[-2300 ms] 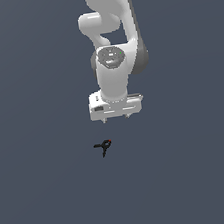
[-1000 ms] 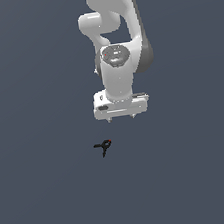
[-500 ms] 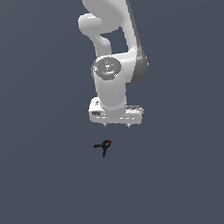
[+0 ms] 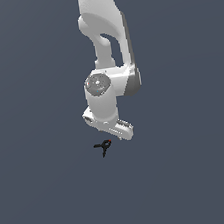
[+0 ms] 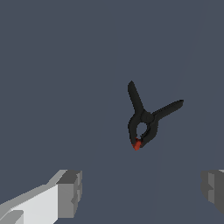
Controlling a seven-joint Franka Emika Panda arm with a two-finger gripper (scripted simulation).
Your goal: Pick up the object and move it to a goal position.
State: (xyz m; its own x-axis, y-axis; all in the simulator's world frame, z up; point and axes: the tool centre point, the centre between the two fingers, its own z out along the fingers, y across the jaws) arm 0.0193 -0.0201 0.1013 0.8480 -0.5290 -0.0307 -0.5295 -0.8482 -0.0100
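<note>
Exterior view: my white gripper [image 4: 113, 132] hangs well above the flat grey surface [image 4: 50, 193], tilted, with the small black spring clamp [image 4: 104, 147] lying on that surface just beside and below it, toward the exterior view's left, untouched.

Wrist view: my 2 grey fingertips [image 5: 70, 193] stand wide apart, released, holding nothing. The clamp [image 5: 146, 120] lies beyond them, its 2 thin handles splayed in a V, its red-tipped nose pointing back toward my fingers.

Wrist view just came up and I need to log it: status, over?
End effector open, empty. Black clamp lying free on the floor, beyond the fingers, not between them. Nothing in the way.
</note>
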